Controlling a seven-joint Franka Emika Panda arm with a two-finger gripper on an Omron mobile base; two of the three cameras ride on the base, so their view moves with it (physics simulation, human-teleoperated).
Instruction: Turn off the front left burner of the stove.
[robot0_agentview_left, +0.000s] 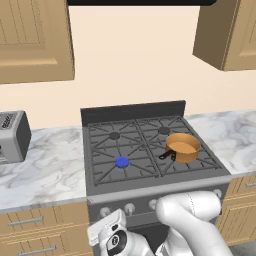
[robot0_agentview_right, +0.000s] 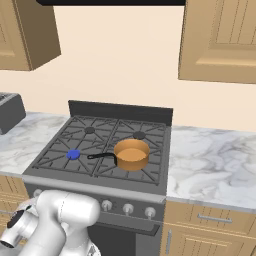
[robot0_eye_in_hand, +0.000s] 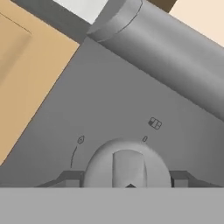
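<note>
The front left burner (robot0_agentview_left: 122, 161) (robot0_agentview_right: 73, 154) has a bright blue cap on the dark grey stove (robot0_agentview_left: 150, 187) (robot0_agentview_right: 95, 184). A row of silver knobs (robot0_agentview_left: 130, 207) (robot0_agentview_right: 128, 208) lines the stove's front panel. My hand is low at the left end of that panel. In the hand view a round silver knob (robot0_eye_in_hand: 127, 164) fills the bottom centre. My gripper (robot0_eye_in_hand: 127, 178) is open, with one dark fingertip (robot0_eye_in_hand: 70, 177) at each side of the knob. I cannot tell whether the tips touch it.
A copper pot (robot0_agentview_left: 183, 147) (robot0_agentview_right: 132, 154) with a black handle sits on the front right burner. A grey toaster (robot0_agentview_left: 12, 136) (robot0_agentview_right: 10, 112) stands on the marble counter at the left. A thick grey bar (robot0_eye_in_hand: 166, 43) crosses the hand view above the knob. Wooden drawers (robot0_agentview_left: 40, 225) flank the stove.
</note>
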